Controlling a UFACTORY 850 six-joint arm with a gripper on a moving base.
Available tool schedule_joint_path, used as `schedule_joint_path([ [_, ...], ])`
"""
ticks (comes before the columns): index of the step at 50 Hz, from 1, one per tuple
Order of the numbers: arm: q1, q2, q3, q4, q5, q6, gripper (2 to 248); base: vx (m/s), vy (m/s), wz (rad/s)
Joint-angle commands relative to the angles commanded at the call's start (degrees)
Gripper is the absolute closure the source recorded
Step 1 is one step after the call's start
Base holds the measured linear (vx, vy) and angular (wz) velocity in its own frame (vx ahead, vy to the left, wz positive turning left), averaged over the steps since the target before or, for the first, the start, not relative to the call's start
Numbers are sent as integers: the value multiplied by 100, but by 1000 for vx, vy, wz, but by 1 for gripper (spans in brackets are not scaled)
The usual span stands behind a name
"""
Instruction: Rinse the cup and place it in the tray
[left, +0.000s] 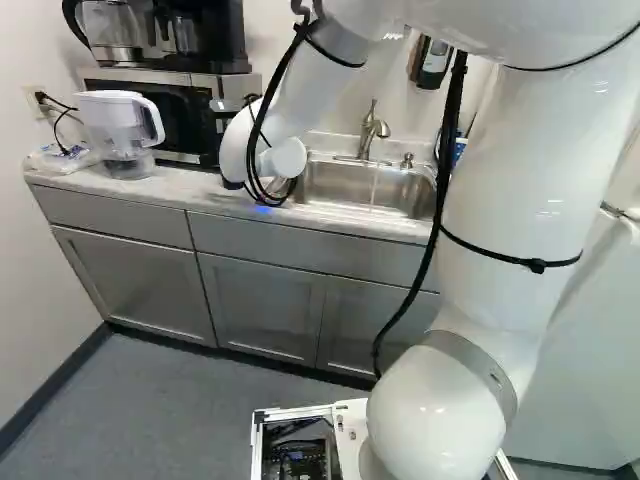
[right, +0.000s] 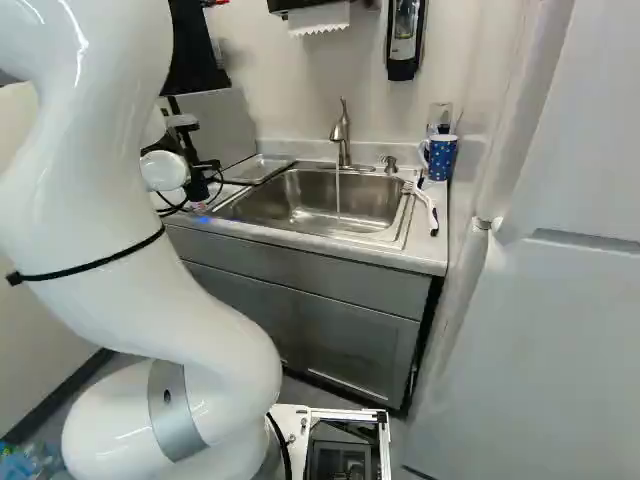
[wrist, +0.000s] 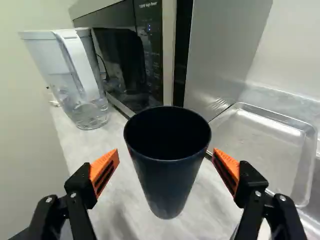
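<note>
In the right base view the black gripper (right: 203, 172) shows partly behind the arm, at the counter beside the tray (right: 262, 169). Seen from the wrist, the gripper (wrist: 166, 154) stands open, its orange pads (wrist: 104, 171) on either side of a dark navy cup (wrist: 169, 175). The cup is upright over the pale counter, its mouth facing the camera; a narrow gap shows beside each fingertip. An empty metal tray (wrist: 270, 131) lies beyond one finger, next to the microwave's side. Water runs from the faucet (right: 342, 135) into the sink (right: 310, 200).
A water pitcher (wrist: 75, 75) and the microwave (wrist: 132, 55) stand on the counter past the cup. To the right of the sink are a blue patterned mug (right: 441, 157) and a white brush (right: 424, 205). A soap dispenser (right: 403, 40) hangs on the wall.
</note>
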Motion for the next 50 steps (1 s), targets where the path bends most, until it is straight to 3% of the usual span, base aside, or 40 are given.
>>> schedule_joint_path([
  [32,0,-206,191,0,1185,0,3,0,0,0],
  [49,4,-241,216,0,1209,0,3,0,0,0],
  [50,4,-241,216,0,1209,0,25,0,0,0],
])
